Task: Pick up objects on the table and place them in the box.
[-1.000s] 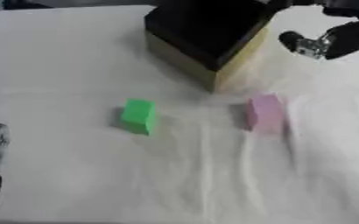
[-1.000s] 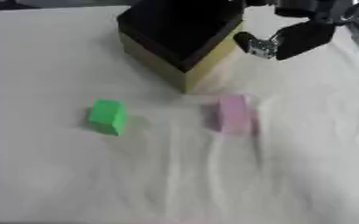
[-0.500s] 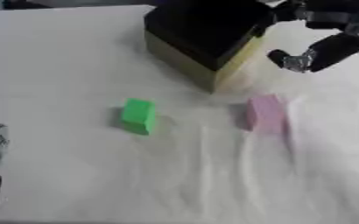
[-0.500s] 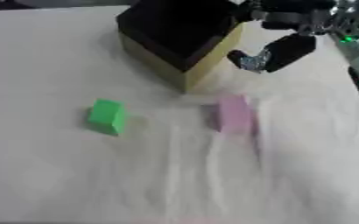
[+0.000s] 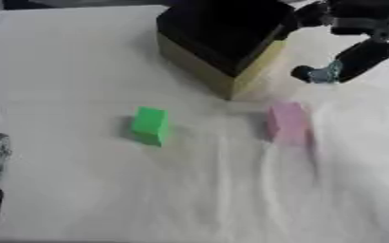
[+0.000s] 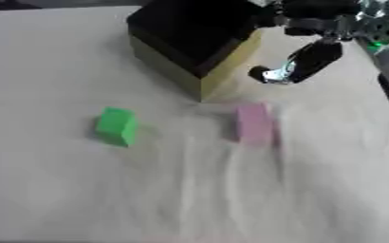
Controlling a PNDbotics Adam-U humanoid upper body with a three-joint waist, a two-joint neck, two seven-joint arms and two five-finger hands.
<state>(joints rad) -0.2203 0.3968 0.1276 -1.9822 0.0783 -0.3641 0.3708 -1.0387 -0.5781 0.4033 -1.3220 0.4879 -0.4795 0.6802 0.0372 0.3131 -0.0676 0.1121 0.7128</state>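
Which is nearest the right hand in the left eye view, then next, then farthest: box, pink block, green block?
From the right hand:
1. Box, just to its left.
2. Pink block, nearer the robot, below it.
3. Green block, far left.

A table [image 5: 81, 47] under a creased off-white cloth fills the view, evenly lit

Bare test table [image 5: 81, 190] under white cloth
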